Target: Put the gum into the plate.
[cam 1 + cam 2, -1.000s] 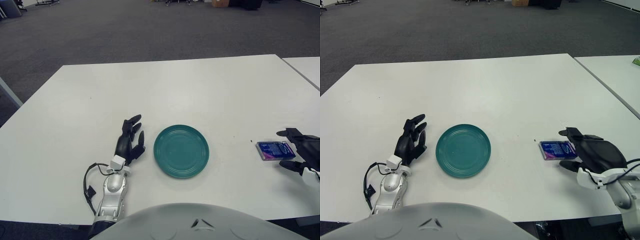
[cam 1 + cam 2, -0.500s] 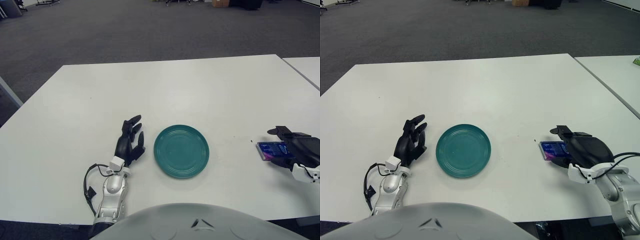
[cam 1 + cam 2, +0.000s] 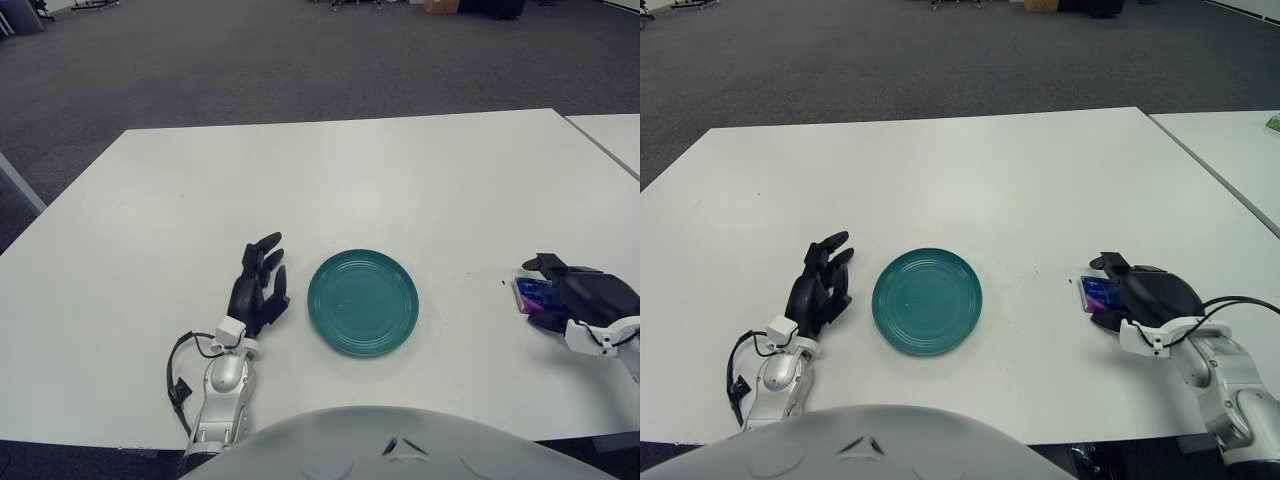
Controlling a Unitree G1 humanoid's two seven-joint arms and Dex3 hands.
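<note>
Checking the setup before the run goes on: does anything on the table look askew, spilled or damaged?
Nothing stands out. The plate sits flat and bare, the gum lies under the right hand, which covers most of it, and the left hand rests beside the plate.

No word, number or sign can be read anywhere. The one printed thing is the blue and purple gum pack (image 3: 1098, 294) lying on the white table (image 3: 940, 180) at the near right, and its print is too small to make out; the right hand (image 3: 1137, 296) also covers most of it. The green plate (image 3: 927, 300) near the middle of the table carries only plain raised rings. The left hand (image 3: 818, 288) at the near left bears no legible marking. A small green thing (image 3: 1272, 123) at the far right edge cannot be read either.
</note>
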